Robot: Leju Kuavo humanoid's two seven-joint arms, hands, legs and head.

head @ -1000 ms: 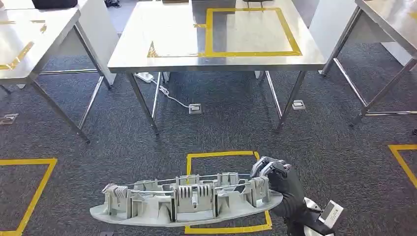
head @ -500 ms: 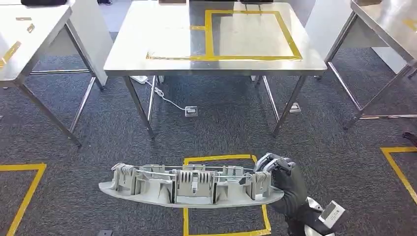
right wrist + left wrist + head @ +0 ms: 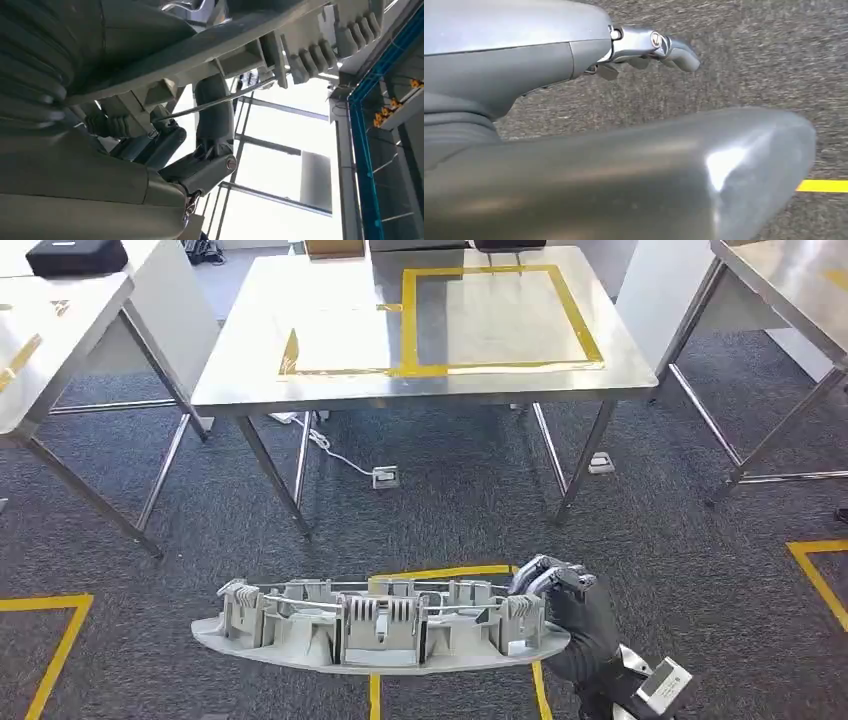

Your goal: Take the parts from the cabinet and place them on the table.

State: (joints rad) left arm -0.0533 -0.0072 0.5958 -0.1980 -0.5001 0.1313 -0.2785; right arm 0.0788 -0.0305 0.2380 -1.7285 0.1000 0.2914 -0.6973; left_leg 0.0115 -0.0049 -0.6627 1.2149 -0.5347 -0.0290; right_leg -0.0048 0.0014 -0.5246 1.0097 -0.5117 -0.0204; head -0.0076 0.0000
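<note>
Left hand [image 3: 644, 47]: seen from the left wrist view, hanging over dark grey carpet [image 3: 749, 60]. Fingers look extended and apart with nothing between them, so open and empty, but the view is blurred.

Long pale grey moulded plastic part with ribbed clip housings [image 3: 380, 625]: in the air, roughly level, low in the head view over the carpet and a yellow tape floor square [image 3: 450, 572]. Its left end hangs free and unsupported. A thin metal rod [image 3: 400, 587] runs along its top edge.

Right hand [image 3: 560, 605]: dark-gloved, wrapped around the part's right end. The right wrist view shows fingers [image 3: 215, 115] hooked under the ribbing, next to the rod. So it's grasping the part, single-ended.

Stainless steel bench with a yellow tape rectangle [image 3: 300, 390]: straight ahead and well apart from the part. More steel benches to either side; a black box [image 3: 75, 255] sits on the far left one.

Handling, my read:
- Light, stiff shell. It shows no visible sag along its length.
- Long lever arm from an end grip, so it'll want to droop or twist at the free end during walking and set-down.
- Ribs and clips look thin and could snap if knocked on the bench edge.
- Smooth outer face looks slippery. The ribbed inner side is the better purchase.
- A centre grip would balance better. The left hand is free to support the other end.

Part not yet on the bench. Carry phase.
</note>
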